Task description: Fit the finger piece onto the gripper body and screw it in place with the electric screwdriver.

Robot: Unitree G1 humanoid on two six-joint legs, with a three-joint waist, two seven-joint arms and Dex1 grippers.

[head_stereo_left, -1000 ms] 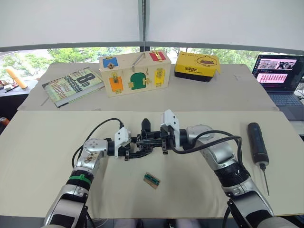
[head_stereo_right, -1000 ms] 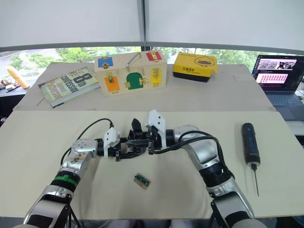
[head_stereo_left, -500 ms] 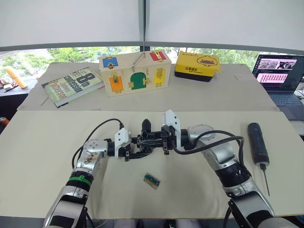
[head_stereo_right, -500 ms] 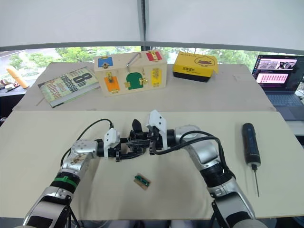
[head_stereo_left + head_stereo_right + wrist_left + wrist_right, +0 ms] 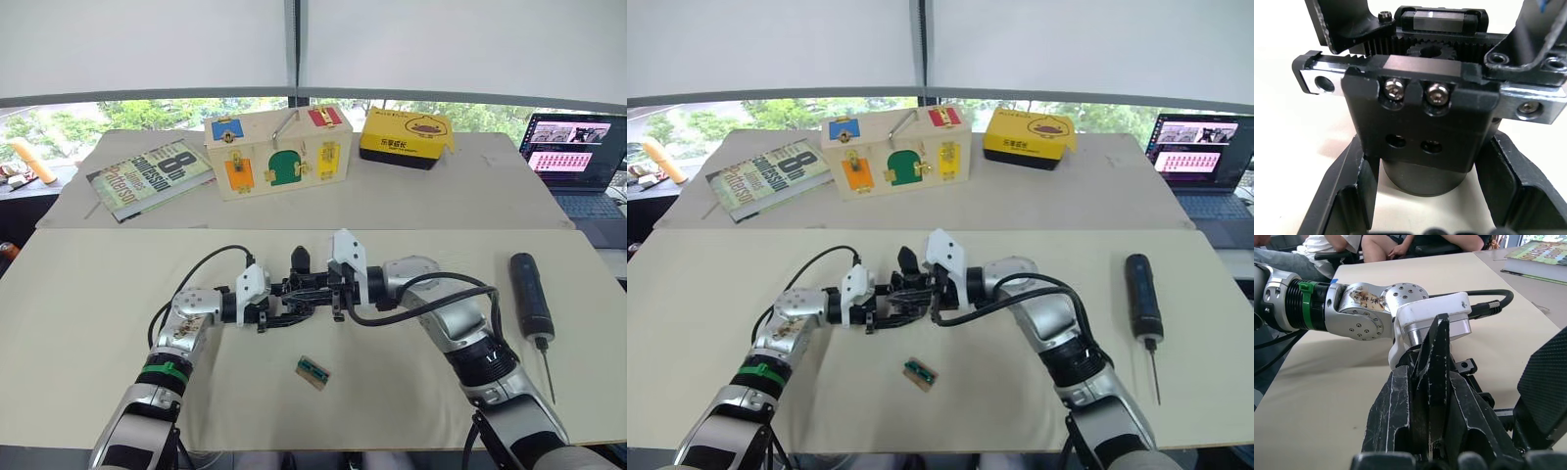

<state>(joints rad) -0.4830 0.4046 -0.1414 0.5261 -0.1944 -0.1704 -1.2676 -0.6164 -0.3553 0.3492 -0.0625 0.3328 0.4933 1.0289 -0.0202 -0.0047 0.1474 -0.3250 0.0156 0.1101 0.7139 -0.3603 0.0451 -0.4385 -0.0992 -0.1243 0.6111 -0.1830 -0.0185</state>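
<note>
- Left pincer [image 5: 263,311] clamped on the gripper body [image 5: 299,294] above the bench [image 5: 88,323].
- Right pincer [image 5: 336,294] closed around its finger piece [image 5: 1434,377].
- Electric screwdriver [image 5: 530,296] lies well apart.

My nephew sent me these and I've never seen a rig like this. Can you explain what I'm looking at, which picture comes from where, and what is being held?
It is a two-armed robot working at a pale table. The two wide pictures come from cameras in its head, looking down over its arms. The two close-ups come from a camera on each wrist.

The left claw is shut on the gripper body, a small black geared part; the left wrist view shows its screws and teeth up close. The right claw is shut on a black pointed finger piece and holds it at that part.

On the table lie the electric screwdriver, untouched off to the right, and a small green-and-tan piece near the front. Farther back are a book, a wooden latch box, a yellow case and a laptop.
</note>
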